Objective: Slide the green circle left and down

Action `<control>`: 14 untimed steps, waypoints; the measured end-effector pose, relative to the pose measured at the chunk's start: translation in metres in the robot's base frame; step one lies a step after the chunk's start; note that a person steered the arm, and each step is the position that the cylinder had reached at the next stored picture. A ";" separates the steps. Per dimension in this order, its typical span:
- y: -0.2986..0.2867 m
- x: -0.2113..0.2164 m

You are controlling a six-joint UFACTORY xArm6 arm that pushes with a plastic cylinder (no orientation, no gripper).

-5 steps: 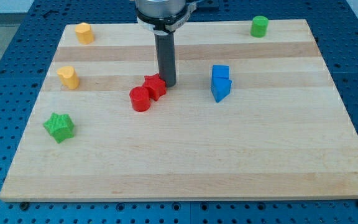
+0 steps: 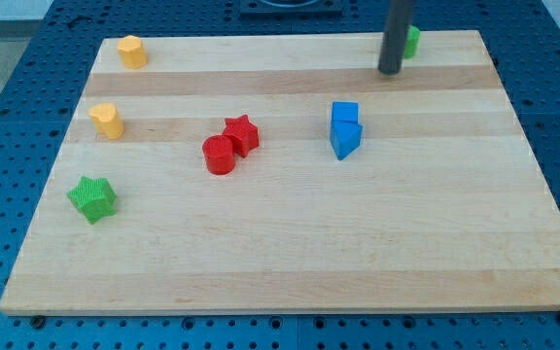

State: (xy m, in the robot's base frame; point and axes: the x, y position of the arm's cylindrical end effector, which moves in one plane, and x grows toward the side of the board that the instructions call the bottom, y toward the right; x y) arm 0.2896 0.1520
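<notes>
Rod first: my tip rests on the wooden board near the view's top right, and it is a plain dark stick with no jaws to open or close, holding nothing. Just behind it, to the view's right, sits the green circle, a small bright green round block close to the board's top edge (the rod covers its left side, so whether the two touch cannot be told). Below and to the left, near the middle, two blue blocks stand touching, one above the other. Further left a red star leans against a red cylinder. Along the view's left side are a yellow block at the top corner, another yellow block below it, and a green star lowest.
</notes>
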 end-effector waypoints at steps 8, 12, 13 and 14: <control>0.045 -0.072; -0.016 -0.050; -0.041 -0.044; -0.067 -0.042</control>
State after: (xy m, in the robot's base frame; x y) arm 0.2477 0.0855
